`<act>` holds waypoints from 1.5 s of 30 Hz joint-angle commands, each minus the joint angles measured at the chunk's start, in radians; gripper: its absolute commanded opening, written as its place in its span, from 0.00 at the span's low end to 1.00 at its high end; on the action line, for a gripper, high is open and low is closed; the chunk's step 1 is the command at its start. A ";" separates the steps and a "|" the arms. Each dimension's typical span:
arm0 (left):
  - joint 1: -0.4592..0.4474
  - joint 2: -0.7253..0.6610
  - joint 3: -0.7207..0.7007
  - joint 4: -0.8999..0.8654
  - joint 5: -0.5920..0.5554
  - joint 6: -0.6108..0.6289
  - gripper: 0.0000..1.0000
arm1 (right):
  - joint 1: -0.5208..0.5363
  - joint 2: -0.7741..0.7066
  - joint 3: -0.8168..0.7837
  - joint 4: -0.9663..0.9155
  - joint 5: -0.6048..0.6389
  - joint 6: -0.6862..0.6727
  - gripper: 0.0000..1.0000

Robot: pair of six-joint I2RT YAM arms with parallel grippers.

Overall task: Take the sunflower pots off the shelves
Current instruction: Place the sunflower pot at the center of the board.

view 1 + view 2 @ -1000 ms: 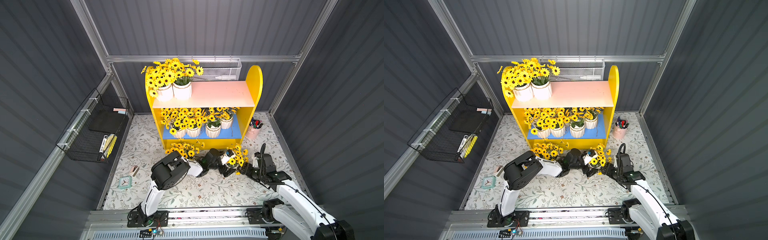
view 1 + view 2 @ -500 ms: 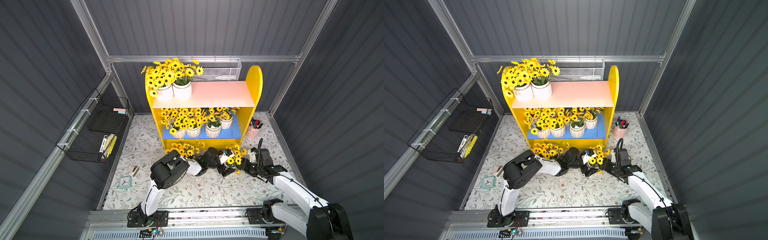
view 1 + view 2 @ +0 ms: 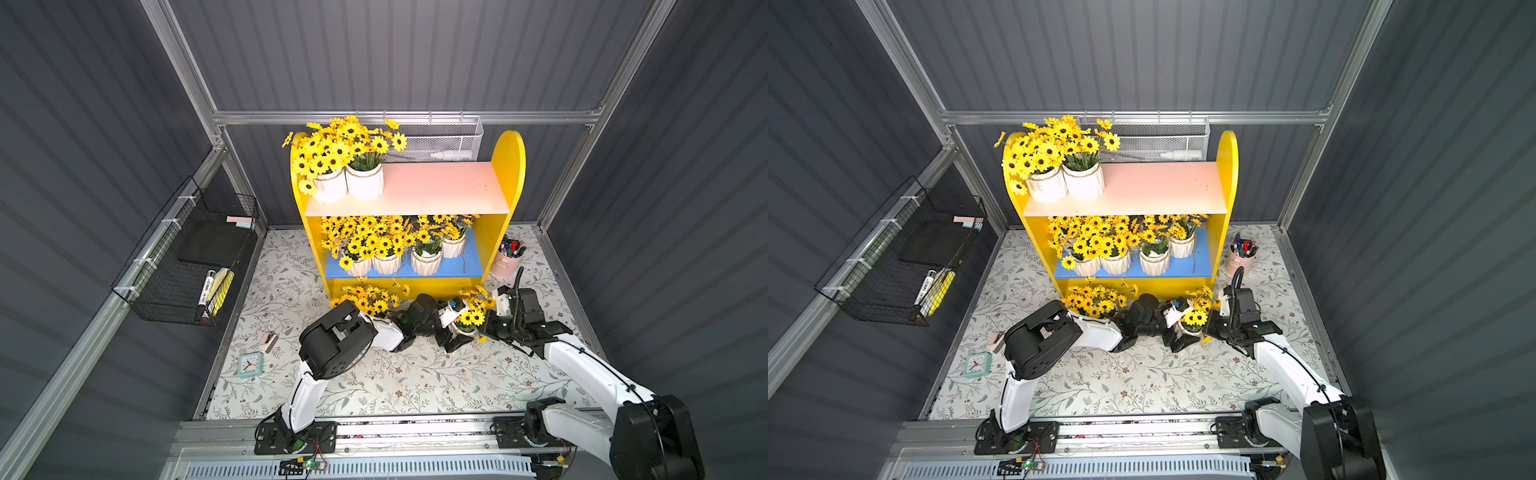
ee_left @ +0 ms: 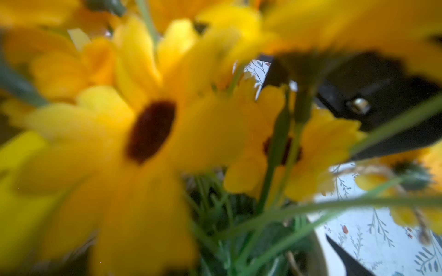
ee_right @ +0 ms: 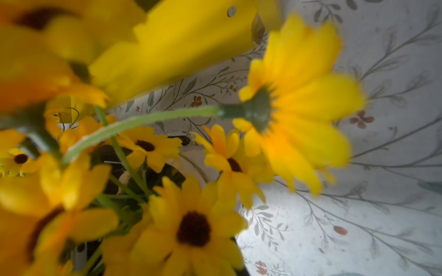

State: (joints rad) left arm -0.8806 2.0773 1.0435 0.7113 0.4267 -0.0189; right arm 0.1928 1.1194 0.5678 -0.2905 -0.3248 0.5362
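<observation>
The yellow shelves (image 3: 503, 166) (image 3: 1226, 166) carry two sunflower pots (image 3: 365, 183) on the pink upper board and several (image 3: 426, 262) on the blue lower board. Another pot's flowers (image 3: 370, 299) show on the floor behind my left arm. In front of the shelves my left gripper (image 3: 453, 338) (image 3: 1179, 340) is open at a sunflower pot (image 3: 464, 328), its black fingers on either side of the base. My right gripper (image 3: 482, 330) (image 3: 1207, 328) is shut, pushed in among that pot's flowers (image 5: 193, 229). The blooms hide its fingertips. The left wrist view is filled with blurred flowers (image 4: 148, 129).
A pink cup of pens (image 3: 507, 259) stands right of the shelves, just behind my right wrist. A black wire basket (image 3: 187, 266) hangs on the left wall and a white mesh basket (image 3: 440, 141) behind the shelves. A teal clock (image 3: 250, 365) lies on the floral mat.
My right arm has moved left, up to the pot that the left gripper is at, and its jaws have closed. The left arm and the pot have hardly shifted.
</observation>
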 commanded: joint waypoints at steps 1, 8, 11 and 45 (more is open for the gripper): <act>0.001 -0.051 -0.051 -0.073 -0.030 -0.016 0.99 | -0.006 0.016 0.030 -0.063 0.096 -0.015 0.00; 0.000 -0.085 -0.150 -0.058 -0.112 -0.006 0.99 | -0.006 0.000 0.049 -0.076 0.202 -0.035 0.00; 0.000 -0.080 -0.175 -0.044 -0.149 -0.017 0.99 | -0.007 0.008 0.056 -0.073 0.205 -0.032 0.00; -0.005 -0.705 -0.035 -0.740 -0.213 0.057 0.99 | 0.011 -0.175 0.171 -0.307 0.217 -0.087 0.99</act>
State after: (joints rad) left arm -0.8848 1.4403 0.9485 0.1757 0.2962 -0.0071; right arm 0.1993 0.9890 0.7334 -0.4759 -0.1356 0.4614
